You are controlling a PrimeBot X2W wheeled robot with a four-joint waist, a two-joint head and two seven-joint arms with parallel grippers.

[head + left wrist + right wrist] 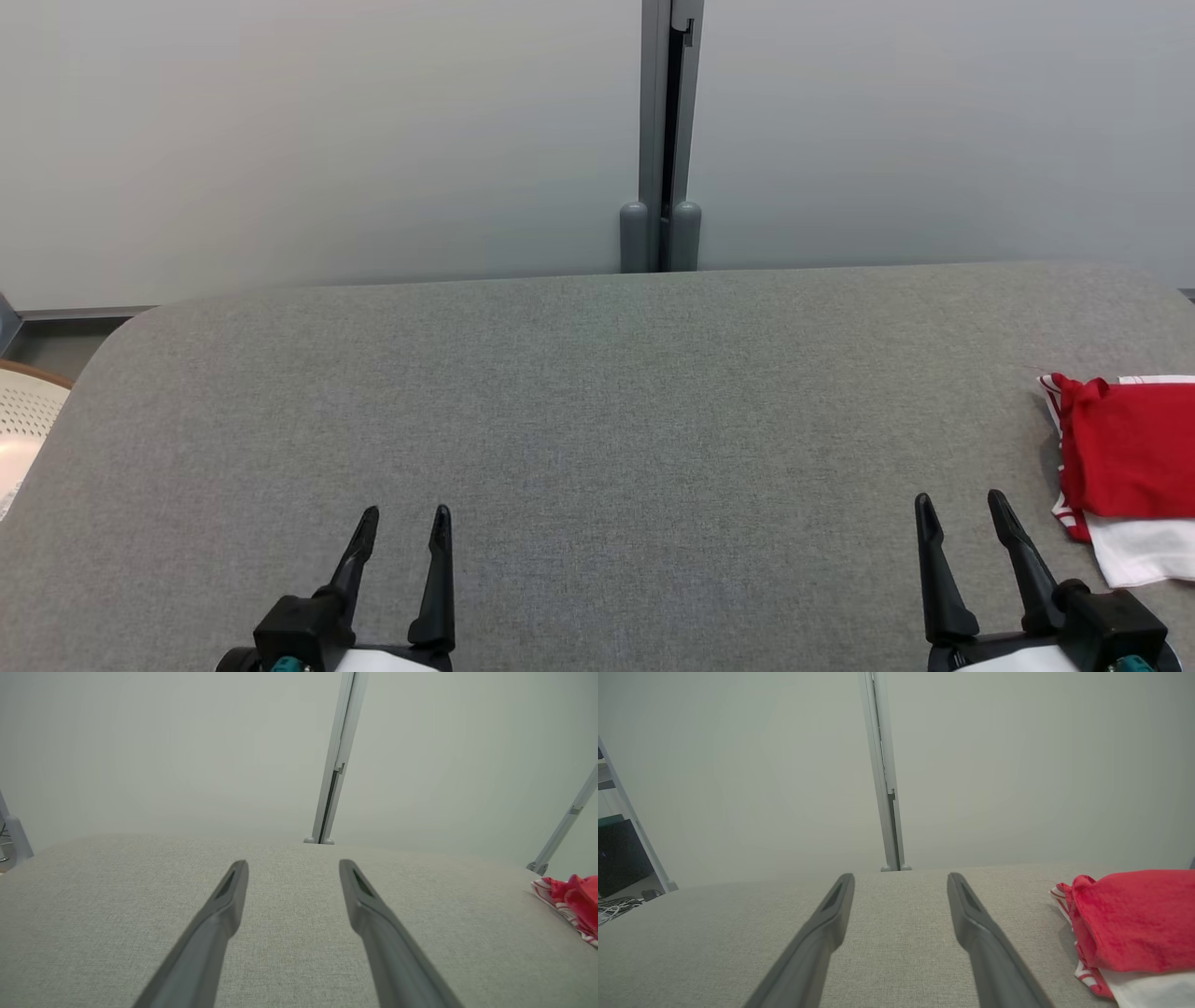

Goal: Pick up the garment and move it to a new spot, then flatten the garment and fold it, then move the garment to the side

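The garment (1125,457) lies just to the right of the right fingers (936,569) (the left fingers (437,579) are well apart from it). Both pairs are spread and empty.

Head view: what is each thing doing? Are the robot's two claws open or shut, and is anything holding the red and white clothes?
left gripper, open, holding nothing, far from the garment.
right gripper, open, holding nothing, near the garment but not touching it.
garment, lying folded, red part over white, not held.
table, grey fabric top, garment resting at its right edge.
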